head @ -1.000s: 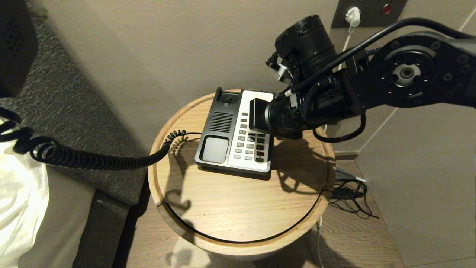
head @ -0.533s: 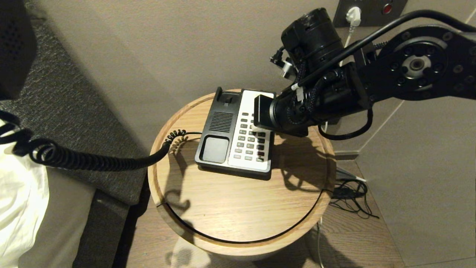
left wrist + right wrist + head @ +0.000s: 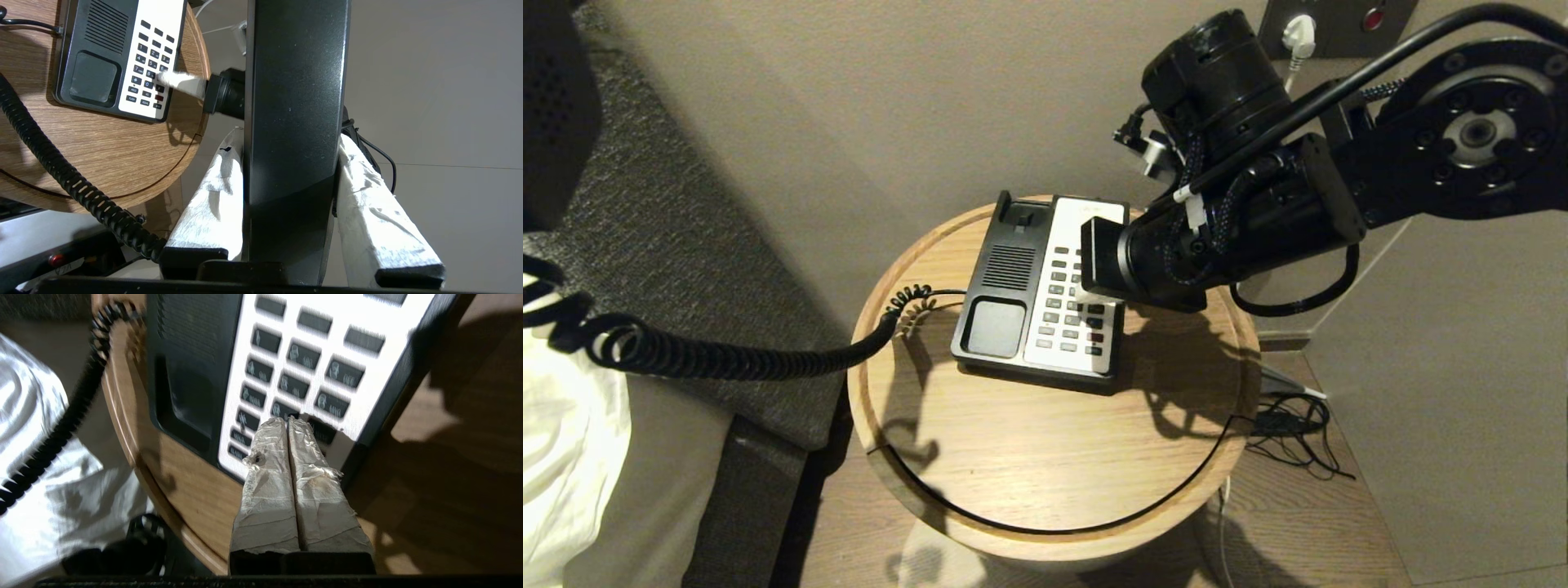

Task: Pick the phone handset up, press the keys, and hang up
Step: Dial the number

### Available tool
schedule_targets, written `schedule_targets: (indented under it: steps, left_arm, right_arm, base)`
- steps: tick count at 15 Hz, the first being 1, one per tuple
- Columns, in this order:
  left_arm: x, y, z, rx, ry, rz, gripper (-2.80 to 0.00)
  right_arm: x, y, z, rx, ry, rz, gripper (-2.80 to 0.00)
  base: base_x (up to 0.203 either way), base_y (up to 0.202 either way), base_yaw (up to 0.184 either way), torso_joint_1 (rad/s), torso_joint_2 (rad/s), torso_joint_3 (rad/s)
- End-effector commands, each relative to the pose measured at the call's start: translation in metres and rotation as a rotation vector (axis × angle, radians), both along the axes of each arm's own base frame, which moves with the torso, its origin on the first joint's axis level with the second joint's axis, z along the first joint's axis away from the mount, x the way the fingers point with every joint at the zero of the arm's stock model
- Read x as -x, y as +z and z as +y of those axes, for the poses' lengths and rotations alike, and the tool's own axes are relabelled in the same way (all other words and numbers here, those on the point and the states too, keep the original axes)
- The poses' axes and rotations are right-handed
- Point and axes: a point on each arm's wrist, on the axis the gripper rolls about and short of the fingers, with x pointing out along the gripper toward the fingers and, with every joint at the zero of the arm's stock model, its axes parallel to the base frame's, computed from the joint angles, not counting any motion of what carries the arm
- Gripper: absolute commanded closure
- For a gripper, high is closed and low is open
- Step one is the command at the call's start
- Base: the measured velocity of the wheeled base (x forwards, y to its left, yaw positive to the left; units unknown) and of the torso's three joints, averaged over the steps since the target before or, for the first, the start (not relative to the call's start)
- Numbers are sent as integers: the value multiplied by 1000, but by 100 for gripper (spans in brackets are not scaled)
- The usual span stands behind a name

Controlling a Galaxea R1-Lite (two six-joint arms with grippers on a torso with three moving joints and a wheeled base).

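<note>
Glossy black phone handset off its cradle, gripped at far left by left gripper, white-wrapped fingers clamped on both flanks.
Black coiled cord strung from left edge across to round wooden table; black-and-white phone base at table's far side, cradle bare; right gripper over keypad, wrapped fingers pressed together with nothing between, tips at lower key rows; contact with a key impossible to tell.
</note>
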Motion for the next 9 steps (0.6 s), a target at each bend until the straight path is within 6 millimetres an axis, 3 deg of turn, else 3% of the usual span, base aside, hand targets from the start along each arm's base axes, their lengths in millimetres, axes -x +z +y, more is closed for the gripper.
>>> schedule_targets:
  steps: [1, 9]
  left_arm:
    - [0, 0, 0, 2, -3, 8, 0]
    - [-2, -3, -1, -3, -2, 16, 0]
  right_arm:
    - [2, -4, 1, 11, 13, 34, 0]
    - [-4, -9, 7, 16, 14, 39, 0]
  base:
    - [0, 0, 0, 0, 0, 0]
    - [0, 0, 0, 0, 0, 0]
